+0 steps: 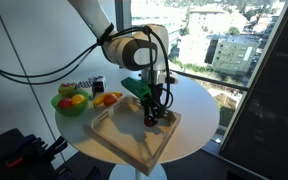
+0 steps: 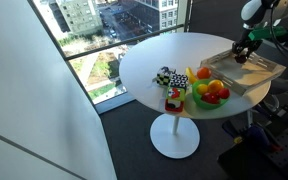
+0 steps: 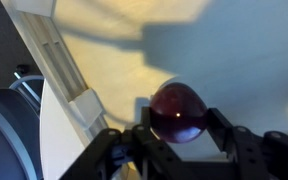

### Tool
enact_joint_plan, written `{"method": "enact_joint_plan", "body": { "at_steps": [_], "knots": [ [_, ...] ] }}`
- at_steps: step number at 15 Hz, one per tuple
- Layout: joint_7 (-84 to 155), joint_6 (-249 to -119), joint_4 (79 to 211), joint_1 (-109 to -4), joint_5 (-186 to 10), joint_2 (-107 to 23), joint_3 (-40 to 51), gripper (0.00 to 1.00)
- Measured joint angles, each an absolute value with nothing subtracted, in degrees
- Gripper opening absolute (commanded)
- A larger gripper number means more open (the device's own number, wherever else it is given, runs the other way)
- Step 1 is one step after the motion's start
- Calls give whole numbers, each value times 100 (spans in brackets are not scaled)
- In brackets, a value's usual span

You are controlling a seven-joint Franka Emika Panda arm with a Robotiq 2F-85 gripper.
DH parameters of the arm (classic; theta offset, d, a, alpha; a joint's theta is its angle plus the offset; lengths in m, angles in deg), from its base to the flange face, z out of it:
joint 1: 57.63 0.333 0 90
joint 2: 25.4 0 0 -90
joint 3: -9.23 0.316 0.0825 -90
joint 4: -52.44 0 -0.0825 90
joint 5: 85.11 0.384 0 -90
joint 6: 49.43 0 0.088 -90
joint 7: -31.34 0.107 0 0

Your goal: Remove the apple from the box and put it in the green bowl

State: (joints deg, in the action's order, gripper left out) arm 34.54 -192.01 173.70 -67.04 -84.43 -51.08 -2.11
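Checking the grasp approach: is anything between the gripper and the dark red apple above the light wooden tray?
Nothing visible: in the wrist view the dark red apple sits between the fingers of the gripper above the light wooden tray.

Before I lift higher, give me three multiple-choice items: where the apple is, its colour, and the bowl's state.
1. Where is the apple?
A) in the bowl
B) above the box, between the fingers
C) away from both

2. What colour is the apple?
A) yellow
B) green
C) dark red

3. The bowl is:
A) holding fruit
B) empty
C) upside down

Answers:
1 B: the wrist view shows it above the box floor, with a finger on each side.
2 C: it shows dark red in the wrist view.
3 A: both exterior views show red, orange and yellow fruit in it.
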Motion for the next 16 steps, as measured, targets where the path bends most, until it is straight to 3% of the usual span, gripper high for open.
{"method": "enact_joint_plan", "body": {
  "at_steps": [16],
  "knots": [
    [3461, -18289, 17568, -6310, -8576, -4055, -13, 34]
  ]
}}
